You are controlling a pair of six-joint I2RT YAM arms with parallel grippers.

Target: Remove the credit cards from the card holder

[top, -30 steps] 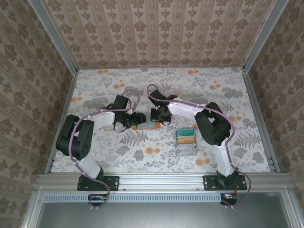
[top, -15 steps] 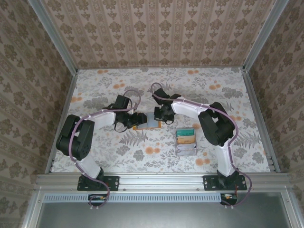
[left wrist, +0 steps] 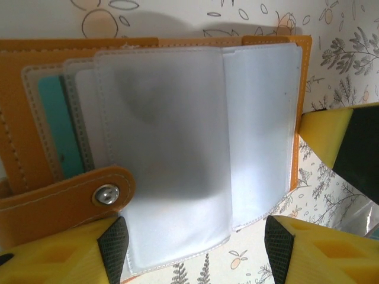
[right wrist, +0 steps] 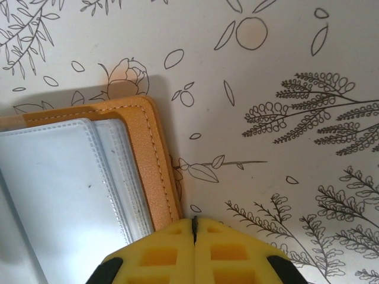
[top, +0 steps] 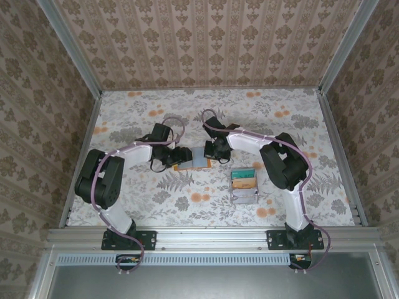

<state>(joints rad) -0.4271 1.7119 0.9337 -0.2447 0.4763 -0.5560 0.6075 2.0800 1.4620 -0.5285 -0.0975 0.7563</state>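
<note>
The orange card holder (top: 192, 163) lies open mid-table, its grey-blue inside facing up. Seen from the left wrist, its clear plastic sleeves (left wrist: 177, 154) fan out. A teal credit card (left wrist: 56, 127) sits in a sleeve at the left, above the snap strap (left wrist: 106, 193). My left gripper (top: 176, 159) (left wrist: 195, 248) is open, and its fingers straddle the lower edge of the sleeves. My right gripper (top: 215, 152) (right wrist: 194, 228) is shut with nothing between its fingers. Its tips are against the holder's orange edge (right wrist: 157, 160).
A grey tray (top: 244, 196) holding teal and yellow cards stands to the right of the holder, close to the right arm. Patterned walls close the table at the back and sides. Bare floral tabletop (top: 187, 202) lies in front of the holder.
My right gripper has shifted a little to the right along the holder, and more of the grey-blue inside now shows. The left arm has hardly moved.
</note>
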